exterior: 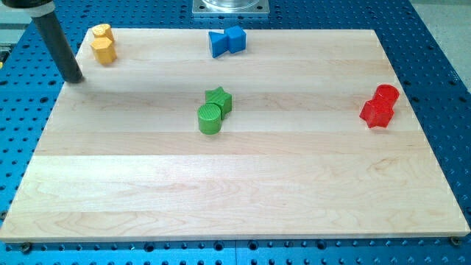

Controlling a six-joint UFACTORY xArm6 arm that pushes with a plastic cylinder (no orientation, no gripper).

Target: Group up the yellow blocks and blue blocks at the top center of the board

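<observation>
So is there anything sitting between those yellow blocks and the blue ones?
No. In the camera view, only bare wood lies between the yellow blocks and the blue blocks. My tip sits below-left of the yellows.

So the setup sits on a bench [430, 44] with a bright blue top, dotted all over with a regular grid of small holes. On it lies a pale wooden board [243, 184] with a visible light grain running side to side, taking up most of the view. At the view's top center there's a grey metal plate [230, 7], cut off by the edge. Lighting is even and soft, with only faint shadows.
</observation>
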